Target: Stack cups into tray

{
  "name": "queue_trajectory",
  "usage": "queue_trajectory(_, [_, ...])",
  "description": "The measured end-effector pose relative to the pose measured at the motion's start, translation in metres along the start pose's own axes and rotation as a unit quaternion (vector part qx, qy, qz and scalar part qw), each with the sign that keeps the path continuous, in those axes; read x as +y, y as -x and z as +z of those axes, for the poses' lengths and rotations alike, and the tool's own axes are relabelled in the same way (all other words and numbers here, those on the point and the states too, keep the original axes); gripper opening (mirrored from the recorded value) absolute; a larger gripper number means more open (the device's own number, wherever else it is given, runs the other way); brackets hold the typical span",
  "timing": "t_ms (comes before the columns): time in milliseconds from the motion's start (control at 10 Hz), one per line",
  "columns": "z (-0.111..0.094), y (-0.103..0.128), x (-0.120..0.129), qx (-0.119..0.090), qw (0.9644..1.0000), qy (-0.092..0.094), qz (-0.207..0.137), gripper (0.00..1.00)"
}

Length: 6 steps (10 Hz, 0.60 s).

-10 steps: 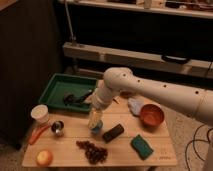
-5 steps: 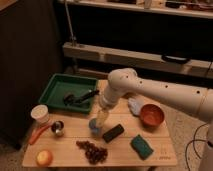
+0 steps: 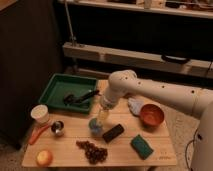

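The tool (image 3: 103, 115) is poised just above the light blue cup (image 3: 95, 126), mid-desk (image 3: 118, 151), near the tray (image 3: 56, 89). Whether it is open or gripping cannot be told. The cup should be gripped squarely, and the dark block (image 3: 113, 133) beside it left undisturbed.

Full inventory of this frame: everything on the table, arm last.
Rectangular plastic tray: 1, dark green, back left
Long utensil: 1, black, in tray
Plastic cup: 1, light blue, centre
Steel cup: 1, shiny, left
Larger cup: 1, white, left edge
Bowl: 1, orange-brown, right
Sponge: 1, green, front right
Block: 1, black, centre
Grapes: 1 bunch, dark, front
Carrot: 1, orange, left
Round fruit: 1, yellow-red, front left
Cloth: 1, pale, beside bowl
Arm: 1, white, from right
Gripper: 1, over blue cup
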Motion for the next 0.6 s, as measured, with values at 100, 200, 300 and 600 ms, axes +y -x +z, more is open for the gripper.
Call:
queue_trajectory(100, [0.009, 0.002, -0.004, 0.0, 1.0, 0.001, 0.006, 0.8])
queue_trajectory(200, [0.014, 0.001, -0.005, 0.001, 0.9999, 0.002, 0.01, 0.8])
queue_trajectory(300, [0.021, -0.002, -0.007, 0.003, 0.9999, 0.003, 0.015, 0.78])
queue_trajectory(600, [0.035, -0.006, -0.012, 0.008, 0.9997, 0.009, 0.023, 0.58])
